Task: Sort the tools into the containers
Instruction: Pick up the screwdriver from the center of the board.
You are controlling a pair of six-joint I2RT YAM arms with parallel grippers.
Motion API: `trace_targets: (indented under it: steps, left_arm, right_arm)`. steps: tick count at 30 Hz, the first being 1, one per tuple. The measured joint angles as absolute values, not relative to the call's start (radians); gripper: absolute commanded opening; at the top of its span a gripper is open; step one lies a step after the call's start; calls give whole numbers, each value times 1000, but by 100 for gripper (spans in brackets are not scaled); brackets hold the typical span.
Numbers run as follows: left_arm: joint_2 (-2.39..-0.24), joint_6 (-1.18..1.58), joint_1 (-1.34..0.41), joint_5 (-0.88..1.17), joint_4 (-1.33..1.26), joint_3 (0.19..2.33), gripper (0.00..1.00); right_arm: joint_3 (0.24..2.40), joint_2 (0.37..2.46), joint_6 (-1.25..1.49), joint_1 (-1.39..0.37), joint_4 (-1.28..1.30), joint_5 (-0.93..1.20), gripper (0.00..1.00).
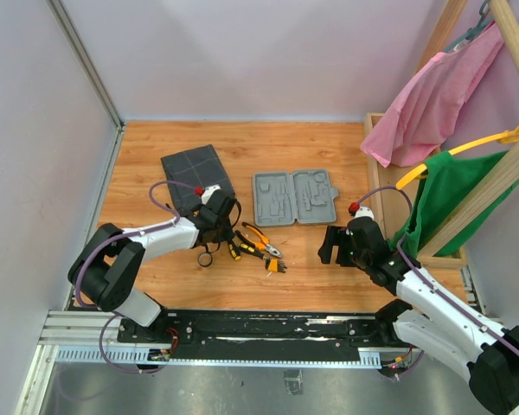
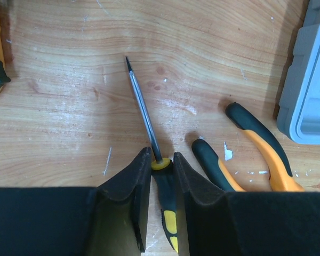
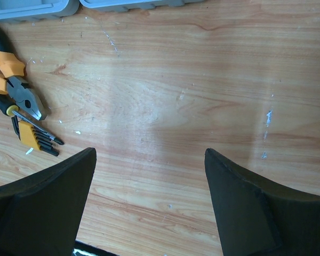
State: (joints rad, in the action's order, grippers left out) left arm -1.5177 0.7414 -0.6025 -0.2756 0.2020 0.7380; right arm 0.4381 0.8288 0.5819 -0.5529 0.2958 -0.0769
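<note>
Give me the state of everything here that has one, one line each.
Left gripper: jaws close either side of the screwdriver handle, grip unclear.
Right gripper: jaws wide open, empty.
Screwdriver: lying on the table.
Case: open, flat.
Pliers: on the table, handles spread.
Pouch: lying flat.

This is a robot test cell in a lab rather than a home. Plain pale partition walls (image 1: 35,130) box in a wooden surface (image 1: 311,156). Two arms (image 1: 169,235) are bolted to a metal rail (image 1: 268,327) behind the jaws. A wooden rack (image 1: 512,39) of hung garments (image 1: 432,95) stands beside the right-hand jaws.
</note>
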Motion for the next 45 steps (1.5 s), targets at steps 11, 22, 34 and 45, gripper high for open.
trace_targets:
  steps: [11, 22, 34, 45]
  left_arm:
    - [-1353, 733, -603, -257, 184, 681, 21]
    - [-1215, 683, -604, -222, 141, 626, 9]
    - [-1109, 663, -678, -126, 73, 624, 0]
    - [-1105, 681, -783, -114, 9, 624, 1]
  right_arm:
    - [438, 764, 572, -553, 285, -39, 86]
    - [428, 752, 542, -553, 65, 199, 89]
    - [427, 966, 575, -650, -242, 342, 85]
    - [435, 1127, 668, -789, -432, 346, 76]
